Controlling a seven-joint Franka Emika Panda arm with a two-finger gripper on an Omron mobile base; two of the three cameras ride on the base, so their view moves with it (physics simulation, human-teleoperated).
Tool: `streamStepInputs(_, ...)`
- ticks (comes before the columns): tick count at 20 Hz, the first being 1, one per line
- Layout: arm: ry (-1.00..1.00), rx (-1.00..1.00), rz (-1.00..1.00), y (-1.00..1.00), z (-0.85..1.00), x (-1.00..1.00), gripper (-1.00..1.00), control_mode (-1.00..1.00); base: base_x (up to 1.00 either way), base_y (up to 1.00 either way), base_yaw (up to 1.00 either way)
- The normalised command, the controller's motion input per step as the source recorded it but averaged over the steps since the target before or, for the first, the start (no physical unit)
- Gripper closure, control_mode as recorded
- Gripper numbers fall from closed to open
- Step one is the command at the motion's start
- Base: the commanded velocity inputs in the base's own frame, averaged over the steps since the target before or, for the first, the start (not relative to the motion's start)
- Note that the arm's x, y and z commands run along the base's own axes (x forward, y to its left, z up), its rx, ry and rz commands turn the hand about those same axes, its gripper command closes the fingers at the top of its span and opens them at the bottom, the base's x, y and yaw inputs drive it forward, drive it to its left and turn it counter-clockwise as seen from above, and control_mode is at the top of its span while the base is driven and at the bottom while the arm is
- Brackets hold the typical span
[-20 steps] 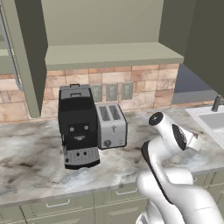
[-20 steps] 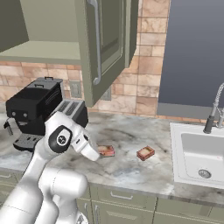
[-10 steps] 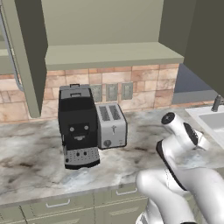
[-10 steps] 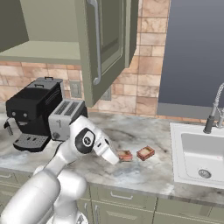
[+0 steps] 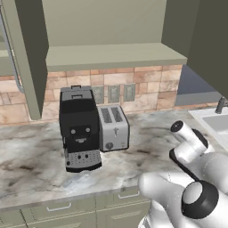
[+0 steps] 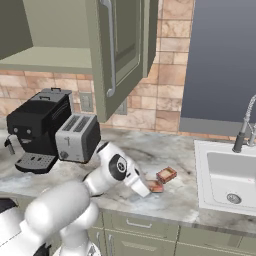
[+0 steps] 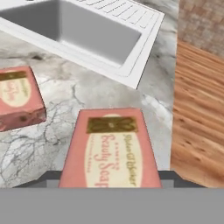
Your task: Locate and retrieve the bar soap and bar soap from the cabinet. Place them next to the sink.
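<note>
One bar soap [image 7: 110, 148] fills the near middle of the hand view: a pink top face with a pale oval label, a gold bow and script lettering. It seems to sit between the gripper [image 6: 152, 189] fingers, though whether they clamp it I cannot tell. The second bar soap [image 6: 166, 175] lies flat on the marble counter [image 6: 170, 200] just beside it, with darker reddish sides, left of the white sink [image 6: 225, 175].

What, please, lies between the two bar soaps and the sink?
Only bare marble counter separates the bar soaps from the sink, as seen in the right base view.
</note>
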Motion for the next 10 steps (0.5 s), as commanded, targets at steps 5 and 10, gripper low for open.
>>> streamStepInputs(5, -0.03, 0.00, 0.00, -0.33, -0.31, 0.32, 1.00, -1.00, 0.00, 0.00, 0.00)
streamStepInputs(10, 0.00, 0.00, 0.00, -0.26, -0.33, 0.27, 1.00, -1.00, 0.00, 0.00, 0.00)
